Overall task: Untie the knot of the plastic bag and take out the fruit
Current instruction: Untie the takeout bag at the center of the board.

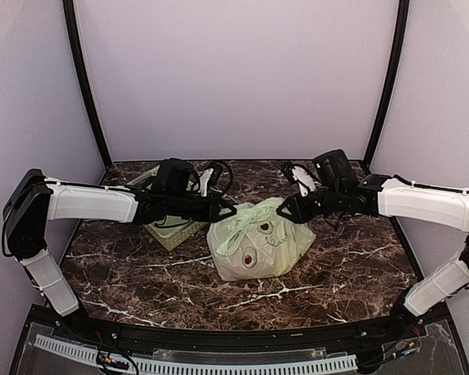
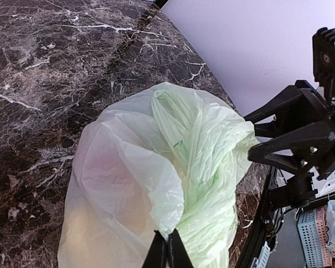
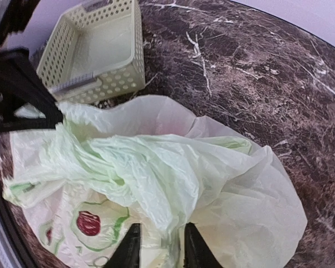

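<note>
The pale green plastic bag (image 1: 258, 242) sits bulging on the marble table, its red printed marks facing the front. Its twisted knot (image 1: 251, 211) bunches at the top between both grippers, and shows in the right wrist view (image 3: 95, 159). My left gripper (image 1: 228, 209) is shut on a fold of the bag (image 2: 173, 167) at the knot's left; its fingertips (image 2: 167, 241) pinch the plastic. My right gripper (image 1: 286, 212) is at the knot's right, jaws apart with a fold of the bag (image 3: 173, 167) hanging between them (image 3: 161, 244). The fruit is hidden inside, showing only as faint pink and yellow tints.
A rigid pale green perforated basket (image 1: 174, 232) stands behind and left of the bag, partly under my left arm; it shows empty in the right wrist view (image 3: 95, 50). Pale walls close the table at the back and sides.
</note>
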You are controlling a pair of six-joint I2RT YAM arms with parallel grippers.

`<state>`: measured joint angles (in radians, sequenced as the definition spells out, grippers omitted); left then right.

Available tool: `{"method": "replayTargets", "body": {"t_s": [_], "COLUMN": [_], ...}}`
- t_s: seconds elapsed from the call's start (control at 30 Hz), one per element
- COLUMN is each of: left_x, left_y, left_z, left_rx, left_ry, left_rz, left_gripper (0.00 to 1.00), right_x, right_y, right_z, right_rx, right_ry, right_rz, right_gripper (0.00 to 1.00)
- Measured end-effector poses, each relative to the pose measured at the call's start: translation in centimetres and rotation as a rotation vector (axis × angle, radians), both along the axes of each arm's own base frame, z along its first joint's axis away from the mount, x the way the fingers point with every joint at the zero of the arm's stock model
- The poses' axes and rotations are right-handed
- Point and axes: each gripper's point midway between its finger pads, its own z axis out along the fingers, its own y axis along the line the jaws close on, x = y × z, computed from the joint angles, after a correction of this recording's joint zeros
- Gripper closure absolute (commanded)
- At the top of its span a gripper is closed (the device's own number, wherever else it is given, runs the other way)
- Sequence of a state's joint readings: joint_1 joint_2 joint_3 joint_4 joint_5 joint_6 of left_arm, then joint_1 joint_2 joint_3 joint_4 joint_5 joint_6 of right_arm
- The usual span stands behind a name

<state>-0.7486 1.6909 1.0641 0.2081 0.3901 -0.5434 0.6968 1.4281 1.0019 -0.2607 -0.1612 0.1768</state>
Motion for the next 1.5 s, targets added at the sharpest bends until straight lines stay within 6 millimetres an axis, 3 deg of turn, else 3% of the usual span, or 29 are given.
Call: {"method": "replayTargets", "body": {"t_s": [0.13, 0.23, 0.37, 0.5, 0.7, 1.0, 1.37, 1.43, 1.5], "left_x": [-0.2, -0.3, -0.4, -0.5, -0.5, -0.6, -0.6, -0.6, -0.6], "left_y": [-0.1, -0.2, -0.2, -0.3, -0.3, -0.3, -0.3, -0.3, -0.3], "left_z": [0.0, 0.0, 0.1, 0.1, 0.1, 0.1, 0.1, 0.1, 0.1], "left_rx": [-0.005, -0.008, -0.011, -0.013, -0.012, -0.009, -0.003, 0.0, 0.003], "left_ry": [0.005, 0.007, 0.009, 0.011, 0.008, 0.003, -0.002, -0.002, -0.002], "left_rz": [-0.013, -0.02, -0.026, -0.031, -0.035, -0.038, -0.042, -0.043, -0.044], "left_gripper": [0.99, 0.99, 0.99, 0.99, 0.99, 0.99, 0.99, 0.99, 0.99], "right_x": [-0.2, 0.0, 0.5, 1.8, 2.5, 2.2, 2.5, 2.5, 2.5], "right_y": [0.5, 1.1, 1.5, 1.9, 2.6, 3.6, 3.8, 3.8, 3.8], "right_z": [2.7, 5.2, 6.6, 6.0, 3.0, 1.3, -0.6, -0.9, -1.0], "right_rx": [0.054, 0.106, 0.142, 0.143, 0.111, 0.111, 0.087, 0.081, 0.079], "right_ry": [-0.03, -0.055, -0.049, -0.006, 0.089, 0.152, 0.184, 0.19, 0.19], "right_rz": [0.031, 0.055, 0.076, 0.086, 0.112, 0.164, 0.168, 0.166, 0.165], "right_gripper": [0.37, 0.33, 0.31, 0.28, 0.27, 0.42, 0.38, 0.46, 0.67]}}
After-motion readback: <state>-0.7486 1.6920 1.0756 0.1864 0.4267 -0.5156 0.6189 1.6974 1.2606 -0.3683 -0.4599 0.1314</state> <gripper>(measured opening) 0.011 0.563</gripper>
